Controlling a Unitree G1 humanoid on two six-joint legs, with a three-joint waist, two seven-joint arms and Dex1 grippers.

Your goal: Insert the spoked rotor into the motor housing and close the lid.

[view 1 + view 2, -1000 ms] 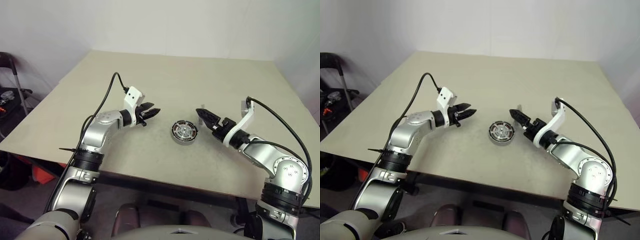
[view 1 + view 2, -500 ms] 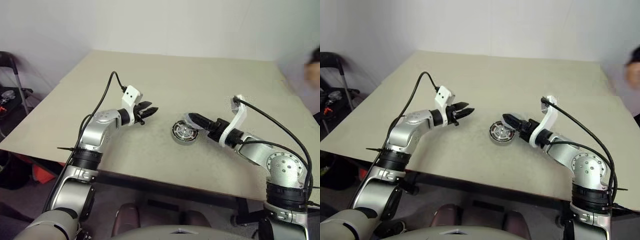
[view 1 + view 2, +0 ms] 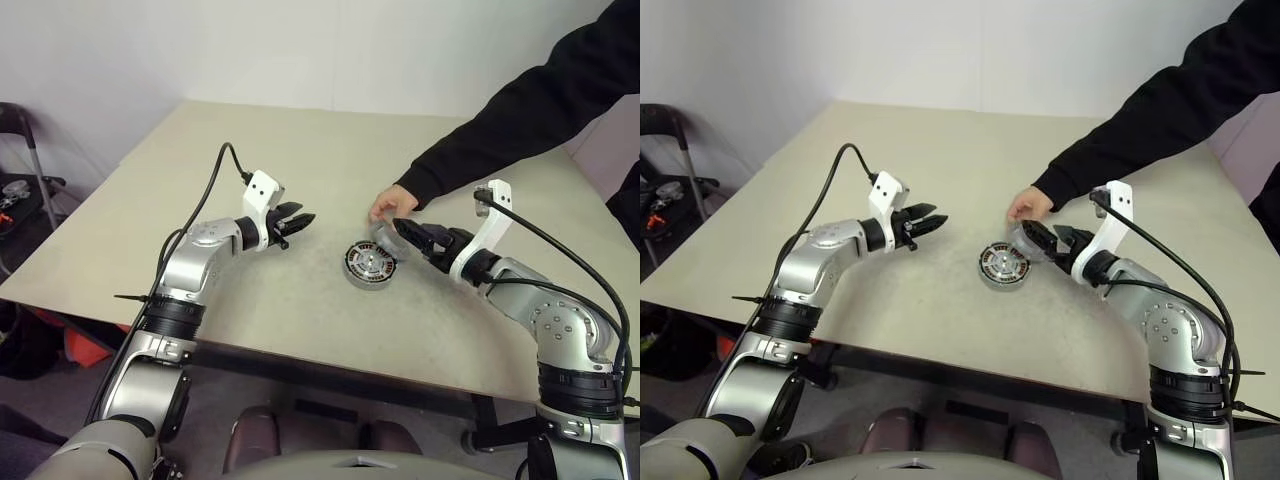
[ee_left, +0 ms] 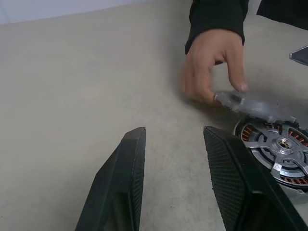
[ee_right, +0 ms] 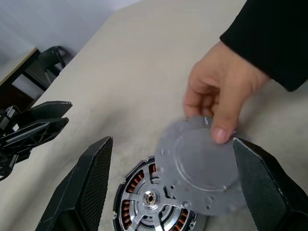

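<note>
The motor housing (image 3: 368, 266) sits on the table between my two grippers. The spoked rotor (image 4: 281, 144) lies inside it, silver spokes over the copper windings. A person's hand (image 3: 385, 205) holds the lid (image 5: 197, 168), a grey disc, tilted over the housing's far edge. My right gripper (image 3: 405, 235) is open wide just right of the housing. The lid lies between its fingers (image 5: 82, 192) in the wrist view, and they do not clamp it. My left gripper (image 3: 295, 222) hovers left of the housing, open with nothing between its fingers (image 4: 130, 163).
The person's black sleeve (image 3: 520, 110) reaches in from the upper right over the beige table (image 3: 300, 150). A dark stand with clutter (image 3: 20, 190) sits off the table's left edge.
A person's arm has come in from the right and taken hold of the lid at my right gripper's tips. My right gripper has rolled and shifted slightly. The left arm has stayed still.
</note>
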